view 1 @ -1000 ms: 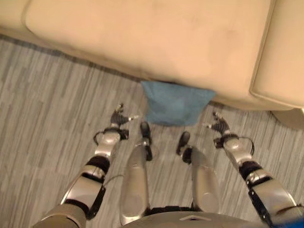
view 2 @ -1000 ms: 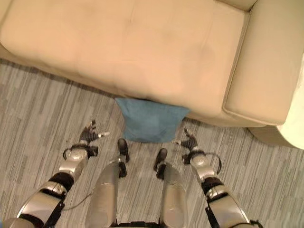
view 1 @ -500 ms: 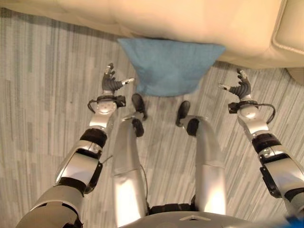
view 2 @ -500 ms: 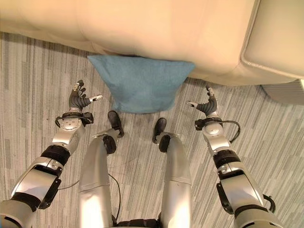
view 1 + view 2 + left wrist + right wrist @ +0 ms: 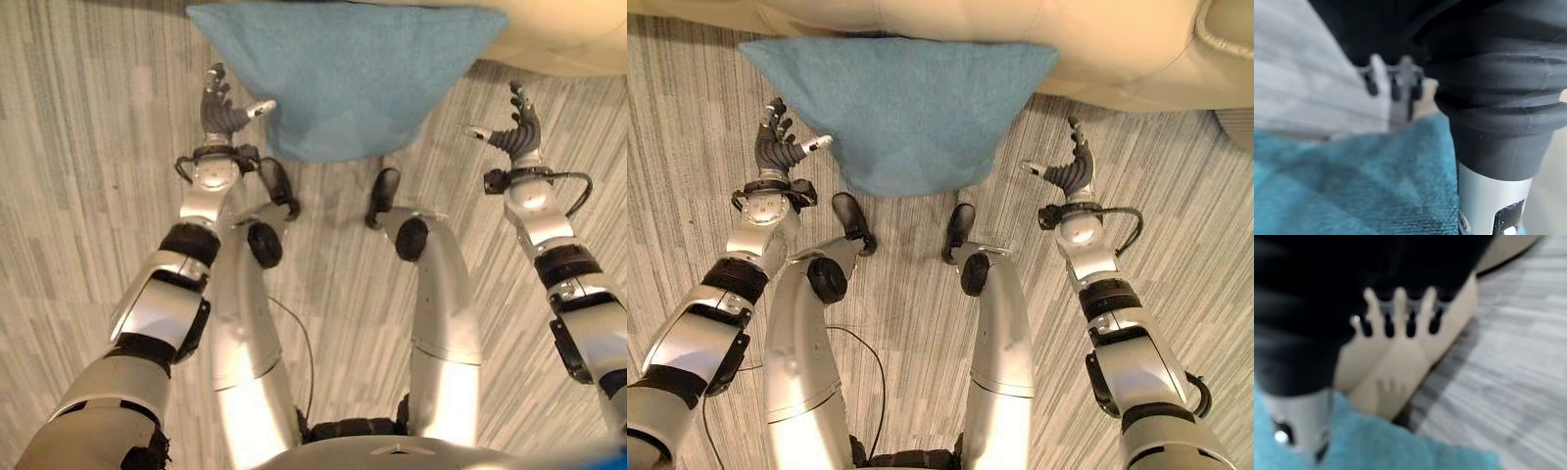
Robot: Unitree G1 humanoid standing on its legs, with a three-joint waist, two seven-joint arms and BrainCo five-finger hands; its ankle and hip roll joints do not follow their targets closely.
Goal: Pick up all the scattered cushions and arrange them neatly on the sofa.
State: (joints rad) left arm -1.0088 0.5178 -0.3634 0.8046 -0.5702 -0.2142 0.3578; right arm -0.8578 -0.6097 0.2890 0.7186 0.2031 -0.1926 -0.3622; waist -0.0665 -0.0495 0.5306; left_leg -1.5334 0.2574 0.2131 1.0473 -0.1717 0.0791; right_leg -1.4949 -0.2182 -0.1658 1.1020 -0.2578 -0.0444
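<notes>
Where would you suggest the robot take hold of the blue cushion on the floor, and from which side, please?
Probably by its two side edges, one robot hand from each side. The blue cushion lies on the floor against the sofa front, wider than one hand could span. The left hand and right hand hover open at either side, palms turned inward, not yet touching it, so a two-handed squeeze looks most secure.

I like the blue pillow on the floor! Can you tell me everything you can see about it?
The blue cushion is a soft, teal pillow with a fuzzy, woven-looking cover. It lies on the grey striped floor, its far edge against the front of the beige sofa, and it narrows toward the robot. The left robot hand and the right robot hand are open on either side of it, the left thumb close to its edge. Neither holds it.
</notes>
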